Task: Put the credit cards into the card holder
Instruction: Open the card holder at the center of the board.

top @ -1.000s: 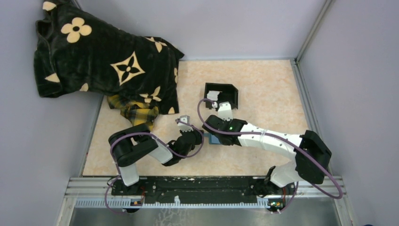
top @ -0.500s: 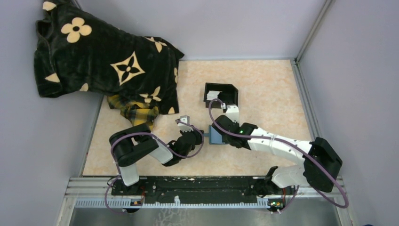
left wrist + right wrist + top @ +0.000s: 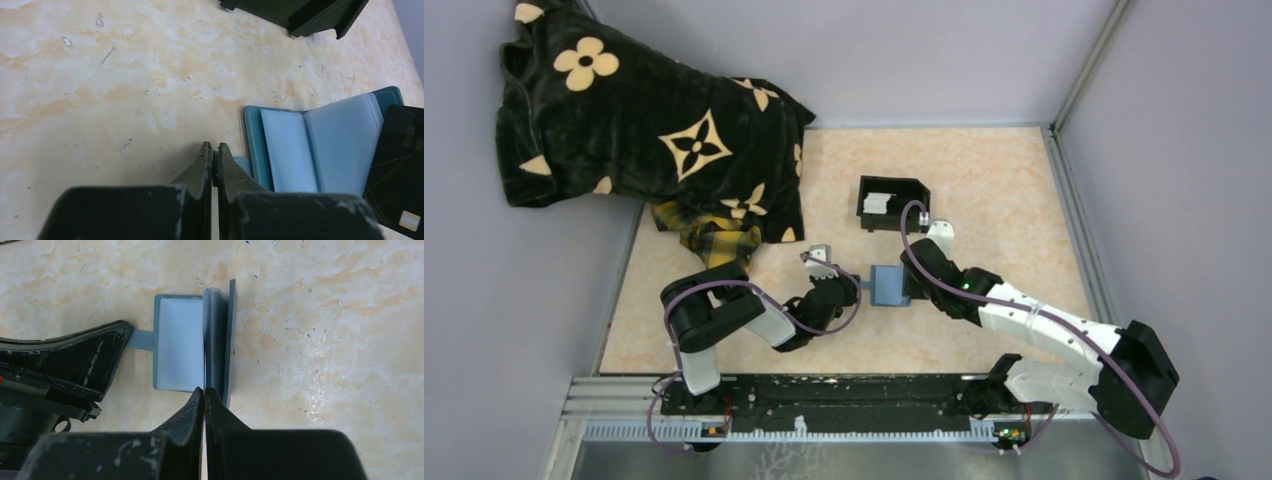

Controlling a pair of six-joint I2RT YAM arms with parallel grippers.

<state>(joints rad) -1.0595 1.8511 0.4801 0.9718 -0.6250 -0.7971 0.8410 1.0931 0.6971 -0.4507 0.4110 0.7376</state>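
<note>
The card holder [image 3: 887, 285] lies open on the table, a blue wallet with clear sleeves [image 3: 320, 150]. Its right leaf stands upright [image 3: 215, 340]. A dark card [image 3: 400, 165] with a gold chip is held on edge at that side. Pale credit cards [image 3: 879, 203] lie in the black box [image 3: 894, 203]. My left gripper [image 3: 213, 150] is shut, its tips at the end of the wallet's small blue tab [image 3: 243, 164]; whether it grips the tab does not show. The right gripper [image 3: 204, 390] is also shut. Its tips sit at the near edge of the raised leaf, with the dark card held between them.
A black blanket with cream flowers [image 3: 654, 130] hangs over the far left corner, a yellow plaid cloth [image 3: 709, 235] under its edge. Walls close the table on three sides. The left gripper's body [image 3: 60, 365] sits close beside the wallet.
My right arm has drawn back from the black box, toward me and to the right, uncovering the wallet. The left arm has stayed put.
</note>
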